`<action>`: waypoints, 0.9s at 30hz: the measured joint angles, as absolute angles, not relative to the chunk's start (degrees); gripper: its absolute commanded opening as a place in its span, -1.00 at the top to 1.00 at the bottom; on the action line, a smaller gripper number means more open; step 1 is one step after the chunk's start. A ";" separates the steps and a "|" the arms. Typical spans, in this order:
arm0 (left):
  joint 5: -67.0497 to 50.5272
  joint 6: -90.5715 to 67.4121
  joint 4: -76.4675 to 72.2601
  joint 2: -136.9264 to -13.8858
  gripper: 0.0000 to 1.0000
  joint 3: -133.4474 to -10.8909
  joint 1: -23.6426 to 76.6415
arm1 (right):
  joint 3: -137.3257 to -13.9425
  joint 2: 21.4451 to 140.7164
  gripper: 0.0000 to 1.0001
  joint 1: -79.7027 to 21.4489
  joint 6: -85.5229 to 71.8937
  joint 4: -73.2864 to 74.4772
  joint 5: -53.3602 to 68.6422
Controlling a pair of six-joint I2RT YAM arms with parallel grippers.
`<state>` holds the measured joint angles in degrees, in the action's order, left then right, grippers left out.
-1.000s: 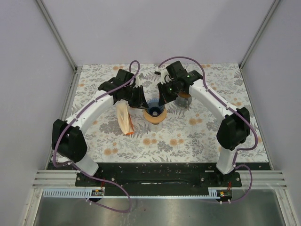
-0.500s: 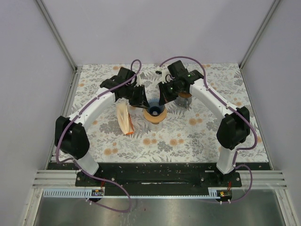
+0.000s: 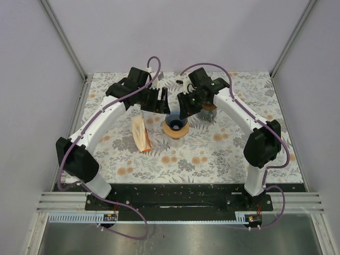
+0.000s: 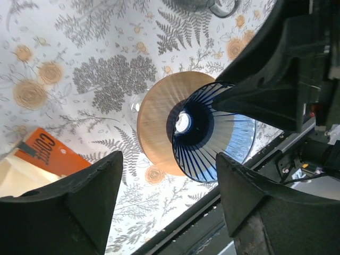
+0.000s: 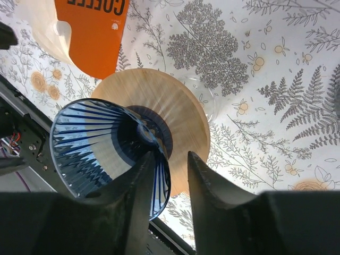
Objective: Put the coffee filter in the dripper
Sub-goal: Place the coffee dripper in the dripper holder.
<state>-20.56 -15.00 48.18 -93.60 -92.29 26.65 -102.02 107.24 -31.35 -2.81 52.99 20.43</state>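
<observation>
The dripper (image 3: 175,125), a blue ribbed glass cone on a round wooden base, stands mid-table. Pale blue glass shows between its ribs (image 5: 103,154), with no coffee filter lying inside. My left gripper (image 3: 161,101) hangs just left of and behind the cone. In its wrist view the left gripper (image 4: 170,157) is wide open and empty, with the dripper (image 4: 210,138) beyond it. My right gripper (image 5: 171,155) is partly open at the cone's right rim (image 5: 162,183). One of its fingers (image 5: 139,196) overlaps the glass.
An orange "COFFEE" pack of filters (image 3: 141,134) lies left of the dripper, also seen as the pack (image 5: 95,32) in the right wrist view. A glass cup (image 3: 208,111) stands behind the right gripper. The black front rail (image 3: 175,194) borders the near edge.
Both grippers were shut at the dripper. The left one has opened wide and drawn back and up to the left. The right one has parted its fingers and stayed at the rim.
</observation>
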 measured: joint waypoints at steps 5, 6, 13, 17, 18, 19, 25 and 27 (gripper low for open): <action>-18.81 -10.63 49.58 -90.43 -0.77 -94.13 26.65 | -105.75 107.28 -0.18 -31.35 -2.46 53.93 20.45; -18.31 -9.85 49.74 -89.78 -0.88 -94.13 26.65 | -106.80 107.28 -0.20 -31.35 -2.31 54.00 20.47; -11.27 -4.47 50.02 -83.85 -0.98 -92.27 24.99 | -111.79 106.94 -0.37 -31.38 -1.96 53.78 19.66; -3.01 -1.85 48.10 -78.65 -0.98 -87.07 22.09 | -111.83 105.23 -0.47 -32.49 -2.70 51.57 16.32; -1.69 -1.54 47.64 -77.84 -0.98 -85.93 21.19 | -111.79 104.73 -0.47 -33.17 -2.83 50.65 15.31; -0.47 -1.23 47.03 -76.97 -0.98 -84.40 19.75 | -111.59 104.03 -0.47 -34.35 -2.94 49.19 14.00; -1.13 -2.63 44.71 -76.44 -0.98 -76.25 13.39 | -111.53 102.67 -0.44 -43.53 -4.08 41.32 11.64; -1.74 -3.70 44.05 -76.69 -0.98 -72.95 11.88 | -111.53 103.13 -0.43 -45.28 -4.71 39.83 11.60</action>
<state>-1.74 -3.70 44.05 -76.69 -72.95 11.88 -111.53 103.13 -45.28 -4.71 39.83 11.60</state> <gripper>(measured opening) 0.988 0.721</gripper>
